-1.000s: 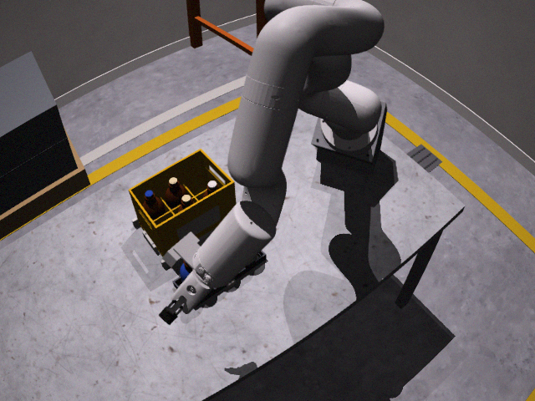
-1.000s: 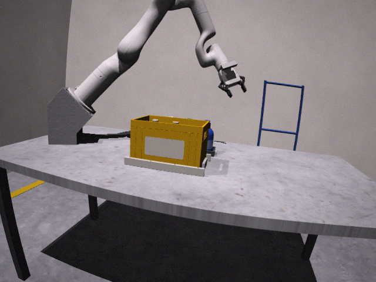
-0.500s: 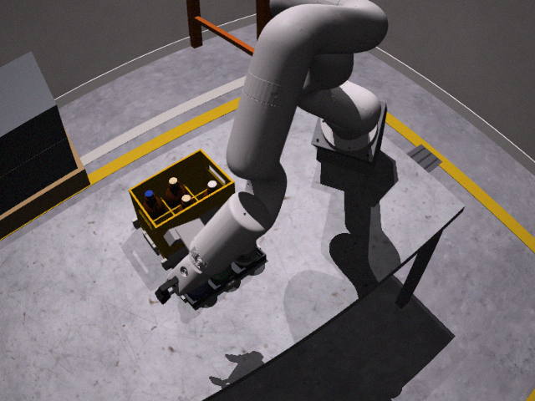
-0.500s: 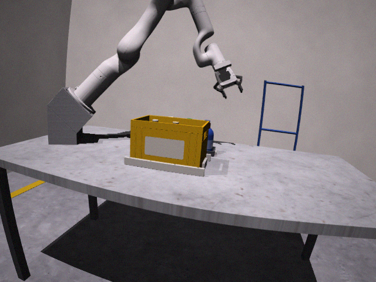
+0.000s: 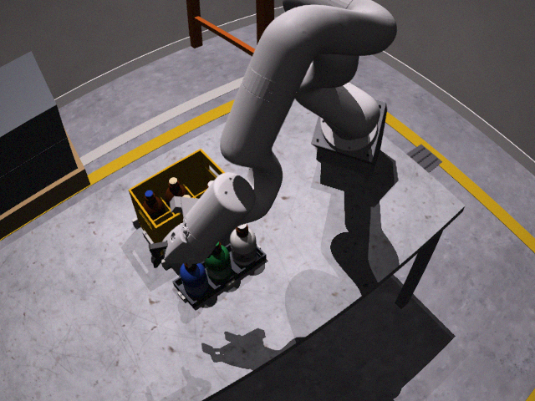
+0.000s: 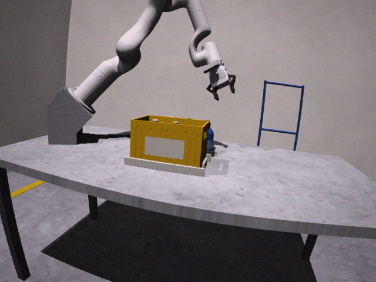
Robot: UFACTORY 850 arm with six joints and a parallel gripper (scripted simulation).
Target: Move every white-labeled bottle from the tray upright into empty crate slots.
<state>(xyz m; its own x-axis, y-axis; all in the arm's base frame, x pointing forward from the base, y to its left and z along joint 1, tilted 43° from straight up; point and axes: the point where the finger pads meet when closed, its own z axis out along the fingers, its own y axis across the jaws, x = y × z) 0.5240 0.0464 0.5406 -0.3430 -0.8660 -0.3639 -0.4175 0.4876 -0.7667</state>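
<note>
A dark tray (image 5: 220, 276) holds three bottles in a row: a blue-labeled one (image 5: 194, 278), a green-labeled one (image 5: 218, 261) and a white-labeled one (image 5: 243, 246) at the end nearest the arm's base. The yellow crate (image 5: 172, 196) stands beside the tray; inside it I see a blue-capped bottle (image 5: 150, 201) and a cream-capped one (image 5: 174, 186), with the arm hiding part of the crate. In the exterior view the crate (image 6: 168, 141) hides the tray, and only the blue bottle (image 6: 210, 138) peeks out. My gripper (image 6: 222, 89) is open and empty, high above the tray; it also shows in the top view (image 5: 156, 254).
The crate rests on a pale base plate (image 6: 165, 165). A blue frame (image 6: 281, 115) stands behind the table. The arm's base (image 5: 348, 138) is mounted at the table's far side. A dark cabinet (image 5: 32, 142) stands on the floor to the left.
</note>
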